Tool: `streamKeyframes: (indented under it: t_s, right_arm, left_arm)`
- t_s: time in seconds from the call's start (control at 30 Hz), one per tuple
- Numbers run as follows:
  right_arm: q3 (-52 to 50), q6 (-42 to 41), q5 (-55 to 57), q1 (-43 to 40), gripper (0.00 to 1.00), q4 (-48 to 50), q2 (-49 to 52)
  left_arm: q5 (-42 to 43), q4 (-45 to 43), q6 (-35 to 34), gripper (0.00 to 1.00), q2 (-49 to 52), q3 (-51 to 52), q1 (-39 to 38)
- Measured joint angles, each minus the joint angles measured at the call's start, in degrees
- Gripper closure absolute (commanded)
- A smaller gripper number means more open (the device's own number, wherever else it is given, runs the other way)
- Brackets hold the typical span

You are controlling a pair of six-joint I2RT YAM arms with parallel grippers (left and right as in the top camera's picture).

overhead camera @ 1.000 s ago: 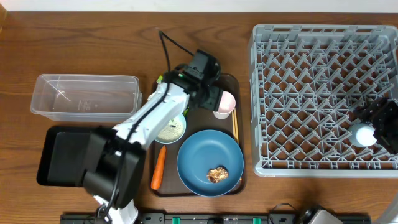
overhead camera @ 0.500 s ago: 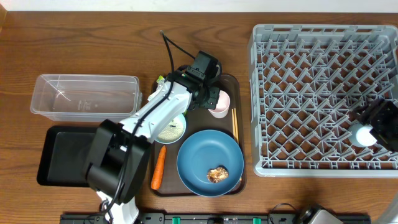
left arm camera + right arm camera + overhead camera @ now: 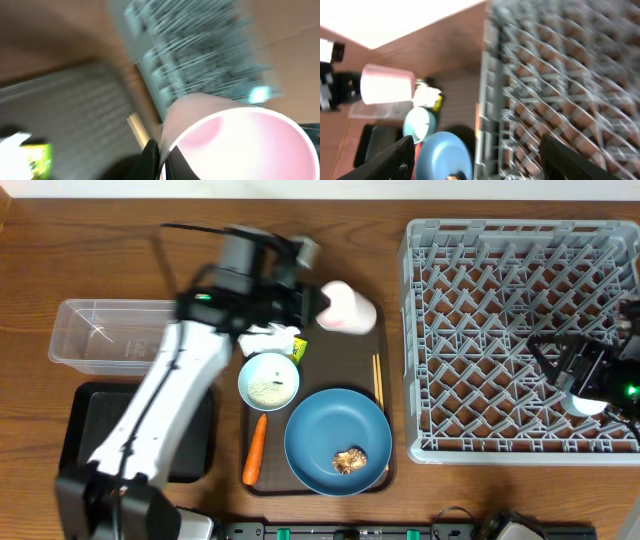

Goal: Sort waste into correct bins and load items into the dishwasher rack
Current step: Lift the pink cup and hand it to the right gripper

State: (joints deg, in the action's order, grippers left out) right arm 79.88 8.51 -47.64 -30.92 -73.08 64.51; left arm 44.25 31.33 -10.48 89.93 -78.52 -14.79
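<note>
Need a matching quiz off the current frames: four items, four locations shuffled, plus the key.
Items
1. pinkish-white cup
2. carrot
3. brown food scrap
4. rice grains

Places
A. on the blue plate
B. in the white bowl
C. gripped at the rim by the left end effector
D. lying on the brown tray, left of the blue plate

Pairs: 1-C, 2-D, 3-A, 4-B
</note>
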Motion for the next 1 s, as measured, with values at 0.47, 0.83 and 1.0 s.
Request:
streamKeyframes:
  t_s: [0.47,0.83,1.0]
  right_arm:
    - [0.00,-1.18,-14.19,22.73,0.25,16.79,-0.61]
    - [-0.02,-11.85,-9.55,39.36,0.25,34.40,0.70]
    - [-0.02,-12.85,-5.84,45.11,0.26,35.67,4.02]
  left_arm:
    - [39.50,-1.60,-0.13,0.93,-0.68,0.00,5.73]
    - [44.15,-14.58,-6.60,0.94,-0.68,0.22,5.73]
    - [44.37,-30.38,-18.60,0.94,-0.68,0.11,5.73]
